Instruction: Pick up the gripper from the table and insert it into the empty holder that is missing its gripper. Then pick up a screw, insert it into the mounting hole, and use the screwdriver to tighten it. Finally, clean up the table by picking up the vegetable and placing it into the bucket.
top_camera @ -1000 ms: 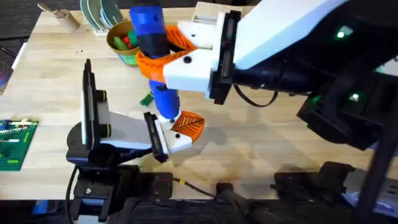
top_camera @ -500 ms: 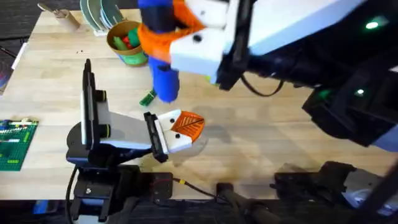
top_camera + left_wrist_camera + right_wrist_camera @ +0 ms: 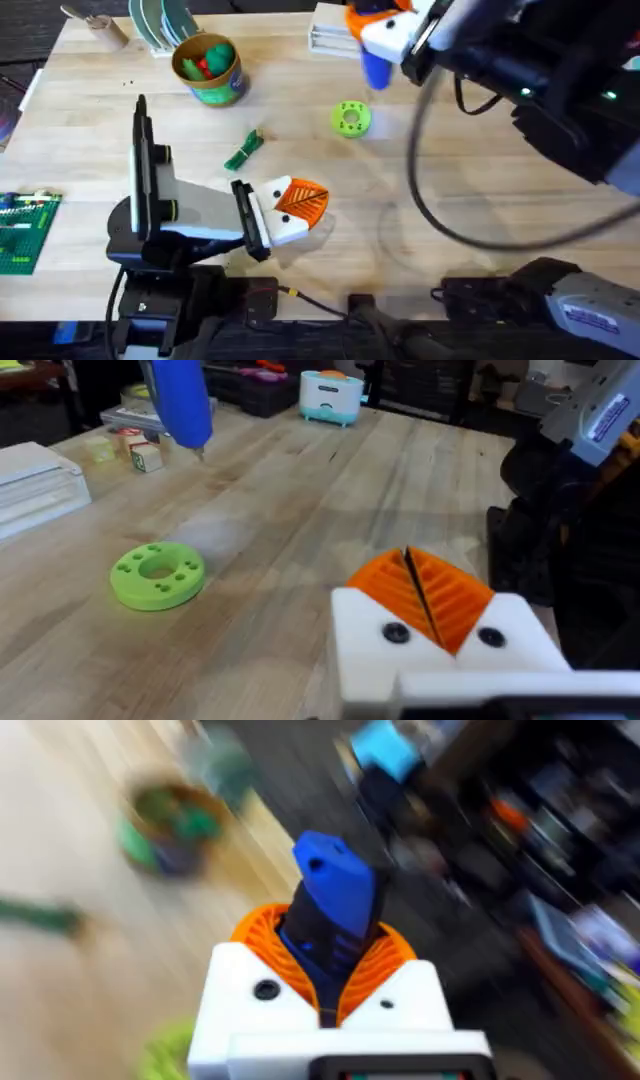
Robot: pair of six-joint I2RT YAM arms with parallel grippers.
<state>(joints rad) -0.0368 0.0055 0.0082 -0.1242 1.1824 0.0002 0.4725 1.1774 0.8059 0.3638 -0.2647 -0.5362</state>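
My right gripper (image 3: 378,30) is shut on the blue screwdriver (image 3: 375,62), held high over the table's far side. Its thin tip (image 3: 200,454) points down, clear of the wood. The screwdriver (image 3: 335,900) sits between the orange fingers. My left gripper (image 3: 297,203) rests low at the front centre, its two orange ribbed fingers (image 3: 440,595) pressed together in a white mount with two dark screw heads (image 3: 395,632). A loose gripper piece and an empty holder are out of view. The slim green vegetable (image 3: 243,152) lies on the table, below the bucket (image 3: 208,68).
A round green disc with holes (image 3: 350,118) lies between the two grippers. A white box (image 3: 330,30) and stacked plates (image 3: 160,20) stand along the far edge. A green board (image 3: 25,230) sits at the left edge.
The right arm has lifted the screwdriver off the left gripper and carried it up and away to the far right. That uncovered the green disc. The left arm has stayed still.
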